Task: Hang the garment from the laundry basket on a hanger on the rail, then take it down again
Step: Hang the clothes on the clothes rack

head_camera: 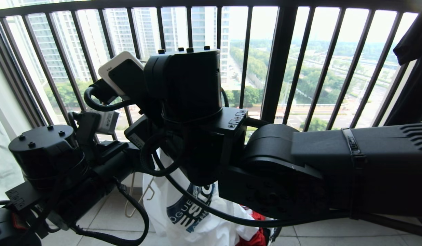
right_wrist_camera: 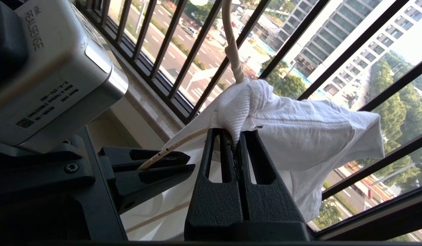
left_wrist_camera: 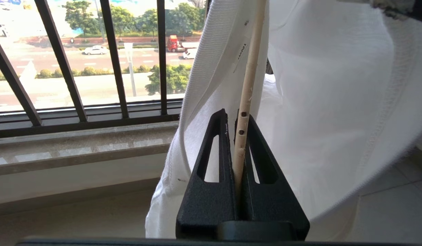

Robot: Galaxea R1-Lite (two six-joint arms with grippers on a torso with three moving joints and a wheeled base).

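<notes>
Two hands pinch hanger (left_wrist_camera: 246,99) and garment (right_wrist_camera: 299,130).

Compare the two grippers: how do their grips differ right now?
The left gripper pinches the bare pale beige wire hanger, while the right gripper pinches the ribbed collar of the white T-shirt beside the hanger's neck. The left grips metal, the right grips cloth. Both have their fingers shut, close together in front of the black barred railing.

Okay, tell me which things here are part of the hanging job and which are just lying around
Part of the job:
- T-shirt, its collar pinched by the right gripper
- wire hanger, clamped in the left gripper

Just lying about:
- red cloth on the floor under the shirt
- black window railing
- dark cloth hanging at the right
</notes>
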